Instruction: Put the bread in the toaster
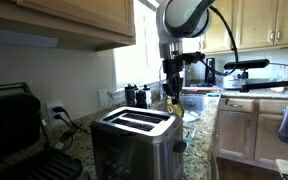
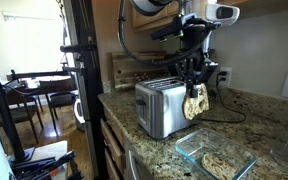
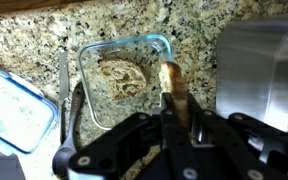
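My gripper [image 2: 193, 88] is shut on the bread [image 2: 195, 102], a golden-tan slice that hangs below the fingers in the air. In an exterior view the bread is just beside the far end of the toaster [image 2: 161, 105], about level with its top. The toaster is brushed steel with two long slots [image 1: 136, 122]. In the wrist view the bread [image 3: 170, 79] sticks out edge-on between my fingers [image 3: 174, 105], and the toaster's steel side [image 3: 259, 70] is close on the right. The gripper also shows in the exterior view behind the toaster [image 1: 173, 85].
A glass container [image 2: 216, 156] with another piece of bread [image 3: 119, 78] sits on the granite counter [image 2: 254, 115] below me. Its blue lid [image 3: 14, 108] lies beside it. A black grill press [image 1: 24, 135] stands near the toaster. Wall cabinets [image 1: 74, 20] hang overhead.
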Robot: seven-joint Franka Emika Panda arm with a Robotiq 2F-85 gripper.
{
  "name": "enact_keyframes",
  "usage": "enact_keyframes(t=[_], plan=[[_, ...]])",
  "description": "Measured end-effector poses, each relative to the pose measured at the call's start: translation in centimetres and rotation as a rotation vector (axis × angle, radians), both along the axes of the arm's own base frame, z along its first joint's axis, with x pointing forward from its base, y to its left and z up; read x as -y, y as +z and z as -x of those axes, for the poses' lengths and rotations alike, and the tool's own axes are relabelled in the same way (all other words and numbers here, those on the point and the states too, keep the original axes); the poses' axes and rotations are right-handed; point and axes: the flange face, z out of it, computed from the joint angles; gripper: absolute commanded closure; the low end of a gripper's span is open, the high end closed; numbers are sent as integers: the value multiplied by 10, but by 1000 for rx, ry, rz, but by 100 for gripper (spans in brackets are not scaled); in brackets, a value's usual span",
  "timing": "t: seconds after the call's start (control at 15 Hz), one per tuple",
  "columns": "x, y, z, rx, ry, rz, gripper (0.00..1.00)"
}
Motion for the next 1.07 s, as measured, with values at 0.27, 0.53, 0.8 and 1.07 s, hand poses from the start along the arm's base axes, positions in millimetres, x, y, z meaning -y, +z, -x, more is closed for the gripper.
enact_keyframes(t=[0.27,0.53,0.8,1.07], plan=[[-10,10,2,20,20,5,94],[-23,23,10,43,42,9,94],[-35,35,26,66,63,14,94],[-46,47,42,91,80,21,94]])
